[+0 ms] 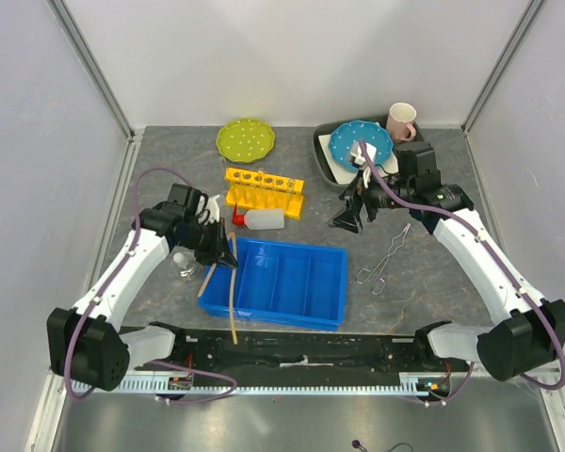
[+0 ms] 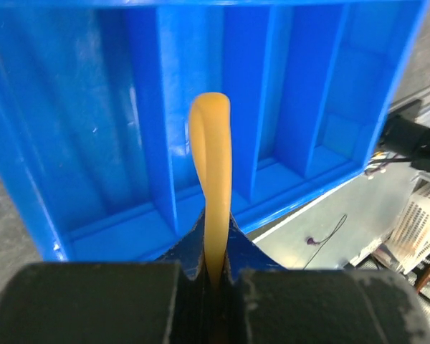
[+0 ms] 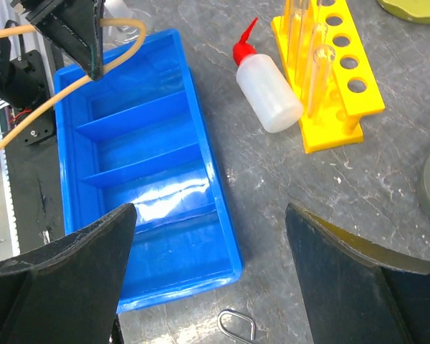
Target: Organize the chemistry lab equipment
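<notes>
Tube is clamped in my left claw, looped above the left end of the blue tray, its tail trailing past the near edge. Nothing lies in the tray yet, I judge. Rack, bottle, tongs and small glass wait on the table. My right claw hangs spread apart, empty, right of the rack.

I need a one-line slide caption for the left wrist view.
Left gripper shut on the tan rubber tube, held over the divided blue tray.
</notes>
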Tool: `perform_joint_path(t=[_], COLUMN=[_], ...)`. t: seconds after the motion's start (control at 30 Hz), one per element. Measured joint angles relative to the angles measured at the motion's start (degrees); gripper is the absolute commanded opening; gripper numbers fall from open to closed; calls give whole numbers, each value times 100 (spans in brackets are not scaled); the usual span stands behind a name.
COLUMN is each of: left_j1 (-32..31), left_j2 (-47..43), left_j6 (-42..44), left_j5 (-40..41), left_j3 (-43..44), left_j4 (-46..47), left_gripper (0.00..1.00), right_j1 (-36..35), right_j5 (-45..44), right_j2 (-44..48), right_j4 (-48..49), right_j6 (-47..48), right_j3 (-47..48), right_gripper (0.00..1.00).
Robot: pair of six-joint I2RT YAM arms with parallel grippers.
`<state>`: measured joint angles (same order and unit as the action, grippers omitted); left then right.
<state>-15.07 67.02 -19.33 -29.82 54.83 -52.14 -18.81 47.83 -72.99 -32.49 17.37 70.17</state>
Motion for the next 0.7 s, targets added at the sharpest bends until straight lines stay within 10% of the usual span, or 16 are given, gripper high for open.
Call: perform_joint_path(t=[0.43, 0.7], left_j1=[-94, -210], left_j2=[1526, 2251], left_j6=[229, 280], left_j5=[717, 1279], left_j3=[20, 175], left_j4=[-308, -249], left_gripper=[4, 50], right_j1=[376, 463], right_j5=[101, 175], right_j2=[245, 310], right_j4=[483, 599], right_j6=[-72, -105], right_j3=[-509, -708], right_gripper=[93, 93])
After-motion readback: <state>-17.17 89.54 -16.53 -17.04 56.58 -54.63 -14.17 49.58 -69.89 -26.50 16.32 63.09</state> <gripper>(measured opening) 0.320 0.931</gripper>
